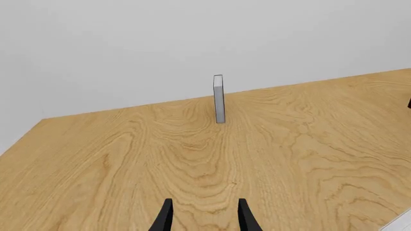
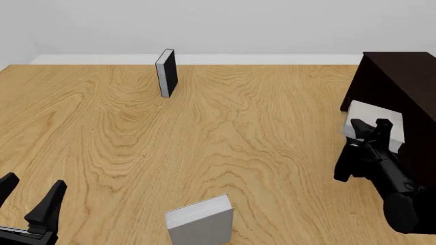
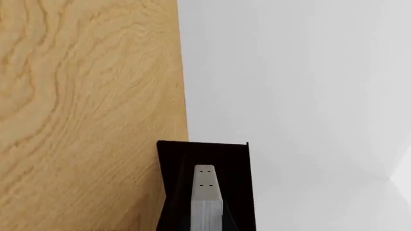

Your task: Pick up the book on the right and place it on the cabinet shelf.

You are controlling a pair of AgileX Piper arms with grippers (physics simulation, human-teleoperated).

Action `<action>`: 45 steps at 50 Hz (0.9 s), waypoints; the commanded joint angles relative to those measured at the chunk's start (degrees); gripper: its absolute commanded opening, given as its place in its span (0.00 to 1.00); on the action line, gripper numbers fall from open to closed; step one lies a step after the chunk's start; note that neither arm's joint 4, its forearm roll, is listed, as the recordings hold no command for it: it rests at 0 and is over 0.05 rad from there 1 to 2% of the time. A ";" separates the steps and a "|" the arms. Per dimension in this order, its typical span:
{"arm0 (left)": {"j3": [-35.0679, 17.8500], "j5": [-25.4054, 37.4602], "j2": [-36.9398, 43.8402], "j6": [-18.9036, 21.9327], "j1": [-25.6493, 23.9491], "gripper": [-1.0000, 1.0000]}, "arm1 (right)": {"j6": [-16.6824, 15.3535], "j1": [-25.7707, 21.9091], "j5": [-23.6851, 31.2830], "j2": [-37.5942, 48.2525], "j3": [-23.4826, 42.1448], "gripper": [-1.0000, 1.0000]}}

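Pale grey walls around a light wood-grain table. The very dark brown wooden cabinet sits at the table's right edge. The right gripper is clamped on the slim light-grey hardcover book, carried at the cabinet's open front, probably lined up for the shelf; the ledge itself is not visible. The left gripper rests low, fingers spread wide, holding nothing. A black-covered book stands upright, well away; a thicker grey book stands at the near edge.
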State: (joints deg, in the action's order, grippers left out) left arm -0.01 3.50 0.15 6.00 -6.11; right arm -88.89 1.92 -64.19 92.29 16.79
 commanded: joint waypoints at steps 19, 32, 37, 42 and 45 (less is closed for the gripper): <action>0.00 0.02 0.04 0.05 0.03 1.00 | 1.04 4.11 -2.03 4.27 3.17 0.00; 0.00 0.08 0.04 -0.06 0.02 1.00 | 1.28 6.50 -2.15 7.27 5.50 0.00; 0.00 0.01 0.06 -0.04 0.13 1.00 | 1.54 7.15 -1.70 7.97 6.60 0.00; 0.00 0.06 0.06 0.01 0.25 1.00 | 1.46 7.52 -1.48 8.75 7.56 0.00; 0.00 0.15 0.05 0.00 0.24 1.00 | 0.99 7.94 -1.06 9.18 8.53 0.00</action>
State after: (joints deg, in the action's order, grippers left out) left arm -0.01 3.57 0.19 6.01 -5.97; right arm -88.67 8.65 -65.02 100.34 22.87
